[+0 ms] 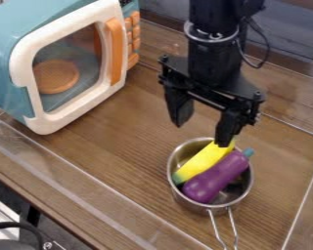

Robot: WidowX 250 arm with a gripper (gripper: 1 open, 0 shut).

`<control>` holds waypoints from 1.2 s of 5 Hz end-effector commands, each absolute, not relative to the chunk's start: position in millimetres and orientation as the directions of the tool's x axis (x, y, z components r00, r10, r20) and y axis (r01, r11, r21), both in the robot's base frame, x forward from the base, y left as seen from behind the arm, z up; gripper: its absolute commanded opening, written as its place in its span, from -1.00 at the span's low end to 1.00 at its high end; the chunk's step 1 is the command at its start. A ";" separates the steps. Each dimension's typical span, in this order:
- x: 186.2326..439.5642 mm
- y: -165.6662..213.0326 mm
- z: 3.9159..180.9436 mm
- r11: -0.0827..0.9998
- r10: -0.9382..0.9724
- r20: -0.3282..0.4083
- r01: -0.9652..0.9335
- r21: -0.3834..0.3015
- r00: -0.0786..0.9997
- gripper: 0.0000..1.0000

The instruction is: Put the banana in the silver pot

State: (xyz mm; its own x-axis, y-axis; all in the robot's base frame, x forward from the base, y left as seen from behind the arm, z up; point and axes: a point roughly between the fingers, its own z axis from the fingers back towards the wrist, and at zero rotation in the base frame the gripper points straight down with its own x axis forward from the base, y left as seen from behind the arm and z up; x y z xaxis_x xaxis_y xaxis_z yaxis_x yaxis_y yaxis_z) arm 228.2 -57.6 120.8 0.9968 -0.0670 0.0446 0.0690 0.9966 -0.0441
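- The banana is yellow with a green tip.
- The eggplant is purple.
- The silver pot is shiny metal.
- The pincer is black.
- The toy microwave is teal and cream, with an orange handle.
- The desk is brown wood-grain.

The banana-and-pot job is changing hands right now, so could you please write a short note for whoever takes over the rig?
End effector: open, pointing down, holding nothing, hovering just above and behind the pot.
Banana: lying in the silver pot, leaning across it with one end sticking over the rim.
Eggplant: also in the pot, beside the banana.
Toy microwave: on the left, door shut, not involved.
Done: banana is in the pot and released.
Left: nothing obvious beyond backing the arm away; check the banana sits stably.
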 end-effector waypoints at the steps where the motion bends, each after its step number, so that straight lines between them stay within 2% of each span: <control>1: 230.3 -54.5 131.2 0.996 -0.067 0.083 0.071 -0.051 0.994 1.00; 5: 235.4 -44.0 134.7 0.994 -0.093 0.066 0.096 -0.044 0.993 1.00; 6: 238.8 -39.3 140.8 0.994 -0.099 0.071 0.101 -0.035 0.993 1.00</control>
